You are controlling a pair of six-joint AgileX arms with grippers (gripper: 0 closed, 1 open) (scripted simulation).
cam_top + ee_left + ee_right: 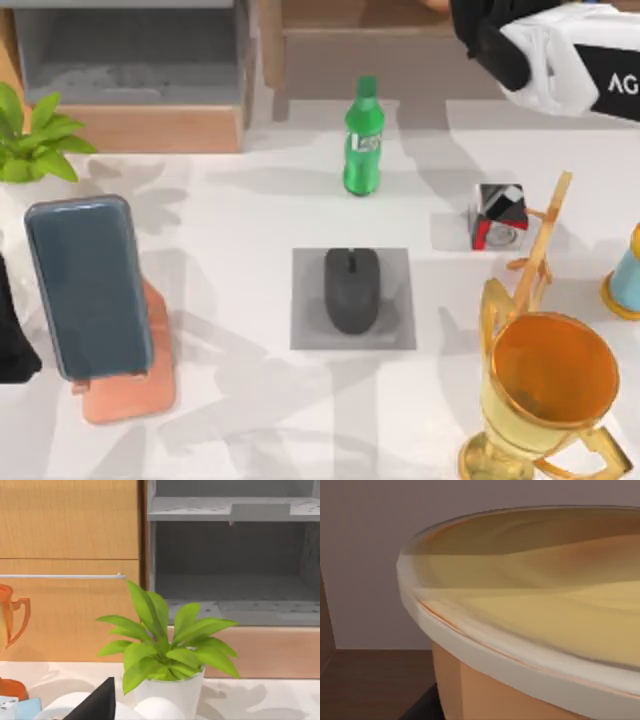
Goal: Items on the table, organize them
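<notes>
The dark blue-grey smartphone [88,286] leans on a salmon-coloured stand [130,385] at the left of the white table [240,410]. In the middle, the black oval mouse [351,289] lies on a grey square mat [305,325]. A black part of my left gripper [12,340] shows at the table's left edge, just left of the phone and not touching it. My right gripper [487,38] hangs at the back right, far from both items. Nothing is seen held by my left gripper; the right one holds an orange cup or bowl with a white rim.
A green bottle [362,140] stands behind the mouse. A gold trophy cup [545,385] fills the front right, with a small cube [499,216] and a thin wooden stand [540,240] behind it. A potted plant [35,140] [165,655] sits back left, before the wooden furniture [140,125].
</notes>
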